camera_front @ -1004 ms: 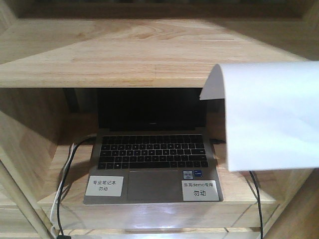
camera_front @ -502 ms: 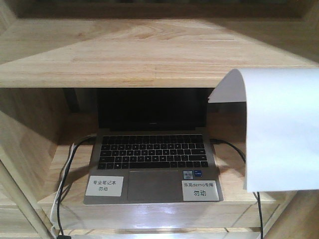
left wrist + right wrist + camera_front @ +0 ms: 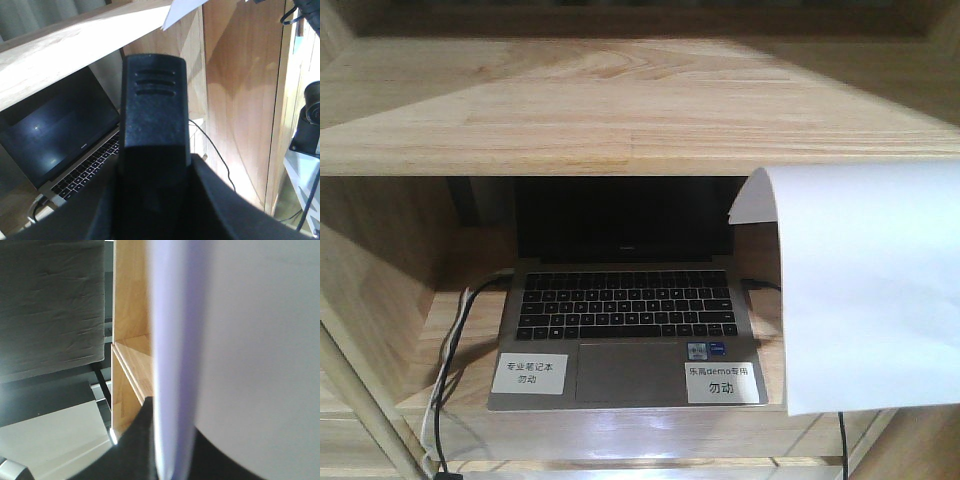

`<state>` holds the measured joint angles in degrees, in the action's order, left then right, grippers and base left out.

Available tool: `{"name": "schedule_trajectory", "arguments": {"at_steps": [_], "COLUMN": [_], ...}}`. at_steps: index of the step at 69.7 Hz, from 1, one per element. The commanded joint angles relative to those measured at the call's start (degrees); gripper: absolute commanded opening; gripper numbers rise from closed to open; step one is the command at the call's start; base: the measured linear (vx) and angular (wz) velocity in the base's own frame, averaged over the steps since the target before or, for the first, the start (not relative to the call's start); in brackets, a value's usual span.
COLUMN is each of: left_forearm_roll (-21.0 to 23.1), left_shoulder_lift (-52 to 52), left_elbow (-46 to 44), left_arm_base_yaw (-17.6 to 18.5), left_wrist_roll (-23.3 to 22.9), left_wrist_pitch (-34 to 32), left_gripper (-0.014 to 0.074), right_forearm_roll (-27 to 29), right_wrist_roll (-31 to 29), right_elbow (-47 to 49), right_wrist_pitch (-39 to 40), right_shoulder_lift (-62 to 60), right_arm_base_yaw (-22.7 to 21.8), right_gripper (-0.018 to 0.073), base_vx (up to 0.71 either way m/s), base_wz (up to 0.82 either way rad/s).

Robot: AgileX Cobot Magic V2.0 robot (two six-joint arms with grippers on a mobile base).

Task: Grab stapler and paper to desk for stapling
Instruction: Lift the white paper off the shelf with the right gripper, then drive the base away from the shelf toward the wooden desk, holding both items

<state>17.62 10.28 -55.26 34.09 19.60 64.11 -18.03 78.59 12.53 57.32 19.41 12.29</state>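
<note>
The paper (image 3: 870,290) blocks the right; the laptop (image 3: 625,330) fills the shelf (image 3: 620,430).

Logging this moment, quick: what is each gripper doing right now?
Left gripper: closed, holding the stapler.
Right gripper: closed, holding the paper.

Shelves (image 3: 620,100): light wood, plank grain seen, smooth satin finish. Paper (image 3: 870,290): plain white, matt, smooth. Laptop (image 3: 625,375): silver matt casing, dark glossy screen, reflection noted. Stapler (image 3: 152,110): black plastic, matt, fine grainy texture seen.
</note>
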Motion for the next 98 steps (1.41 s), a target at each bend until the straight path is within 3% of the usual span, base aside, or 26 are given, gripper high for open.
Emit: {"name": "schedule_trajectory", "arguments": {"at_steps": [1,51,98], "left_forearm_roll": [1.4,1.4,1.4], "left_shoulder_lift": [1.2,1.2,1.2], "left_elbow": [-1.3,-1.3,-1.3], "left_arm_base_yaw": [0.3,0.3,0.3], "left_wrist_roll": [0.0,0.0,0.0], "left_wrist_pitch": [-6.5,-6.5,-6.5], "left_gripper": [-0.0006,-0.0006,-0.0006], "right_forearm_roll": [0.3,-0.3,-0.7], "right_wrist_roll": [-0.1,-0.1,-0.1], "right_elbow": [1.4,1.4,1.4], "right_wrist_pitch": [2.6,2.6,2.6], "right_shoulder_lift": [0.5,0.5,0.5], "right_arm_base_yaw": [-0.4,-0.4,-0.4], "right_gripper": [-0.0006,-0.0006,-0.0006], "base_vx": [0.0,-0.01,-0.11], "base_wz": [0.0,0.05,0.42]}}
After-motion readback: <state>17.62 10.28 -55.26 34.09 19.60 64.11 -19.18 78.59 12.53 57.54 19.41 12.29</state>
